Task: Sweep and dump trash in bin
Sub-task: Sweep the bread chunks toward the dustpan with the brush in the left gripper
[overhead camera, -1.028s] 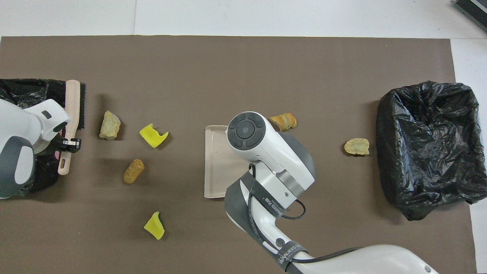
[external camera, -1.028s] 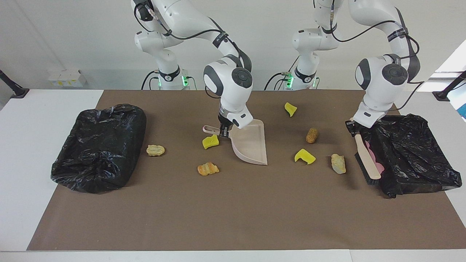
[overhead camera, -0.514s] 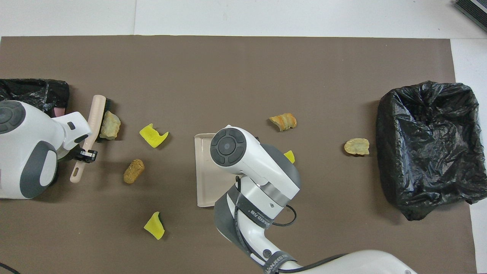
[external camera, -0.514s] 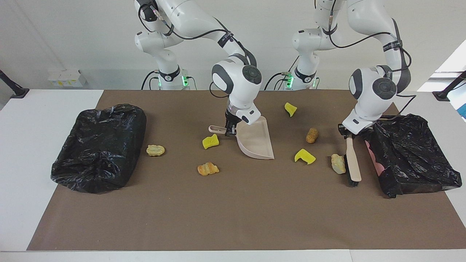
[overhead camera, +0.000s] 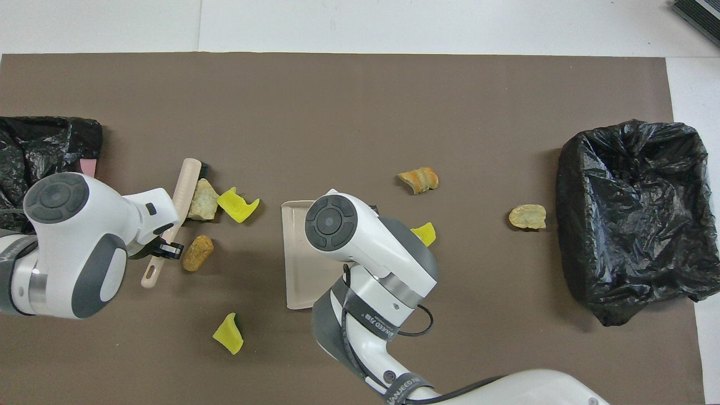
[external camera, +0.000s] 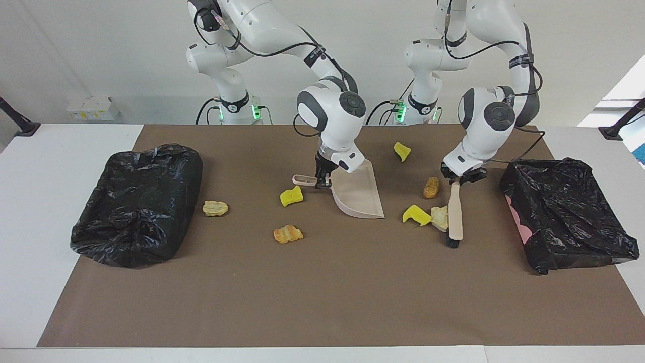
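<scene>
Your two black-lined bins (external camera: 136, 204) (external camera: 567, 212) sit at either end of the worktop; no scraps show inside. The dustpan (external camera: 358, 194) (pinched by the right end effector (external camera: 321, 180)) lies mid-mat, pan bare. Your left end effector (external camera: 461, 177) clamps the brush (external camera: 455, 212) against a tan scrap (external camera: 440, 217) touching a yellow piece (external camera: 416, 215); other trash lies scattered.

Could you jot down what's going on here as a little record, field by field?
left hand: shut on brush, pushing a beige lump against a yellow scrap
right hand: shut on dustpan handle
dustpan: mouth faces the brush, nothing in it
loose trash: seven scraps on the mat
bins: black-bagged bin at the left arm's end, another at the right arm's end
</scene>
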{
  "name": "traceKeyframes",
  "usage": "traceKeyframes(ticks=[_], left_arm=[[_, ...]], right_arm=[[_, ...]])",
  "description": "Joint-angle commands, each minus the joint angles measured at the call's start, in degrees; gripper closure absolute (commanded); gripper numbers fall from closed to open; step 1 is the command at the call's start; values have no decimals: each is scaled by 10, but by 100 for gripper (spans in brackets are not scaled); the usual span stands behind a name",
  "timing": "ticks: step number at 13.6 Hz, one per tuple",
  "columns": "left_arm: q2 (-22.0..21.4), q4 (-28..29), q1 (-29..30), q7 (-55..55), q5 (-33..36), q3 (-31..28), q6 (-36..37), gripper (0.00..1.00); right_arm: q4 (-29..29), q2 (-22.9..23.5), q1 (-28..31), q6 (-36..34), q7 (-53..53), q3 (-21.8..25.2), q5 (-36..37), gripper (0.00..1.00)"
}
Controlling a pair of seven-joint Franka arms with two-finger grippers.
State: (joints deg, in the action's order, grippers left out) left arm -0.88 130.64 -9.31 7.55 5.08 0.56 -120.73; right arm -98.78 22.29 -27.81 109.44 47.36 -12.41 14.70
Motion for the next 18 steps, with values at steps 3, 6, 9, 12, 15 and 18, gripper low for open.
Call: traceKeyframes(ticks=[3, 6, 9, 12, 15, 18], left_arm=[[-51, 63, -88, 2, -46, -7, 0, 100], [-62, 71, -140, -23, -77, -7, 11, 100], [-66, 67, -190, -85, -95, -7, 15, 100], [-61, 17, -201, -127, -117, -8, 93, 100], [-70, -10, -192, -157, -154, -13, 118, 100], [-91, -14, -165, -220, -149, -16, 158, 100]], right_arm=[[-19, 0, 9, 15, -27, -4, 6, 100], [-22, -1, 13, 18, -29, -4, 3, 100], [-23, 0, 21, 17, -22, -4, 3, 100], [-26, 0, 23, 17, -9, -4, 3, 100], [-24, 0, 22, 17, -1, -4, 3, 100], [-22, 0, 21, 8, -1, -4, 4, 100]])
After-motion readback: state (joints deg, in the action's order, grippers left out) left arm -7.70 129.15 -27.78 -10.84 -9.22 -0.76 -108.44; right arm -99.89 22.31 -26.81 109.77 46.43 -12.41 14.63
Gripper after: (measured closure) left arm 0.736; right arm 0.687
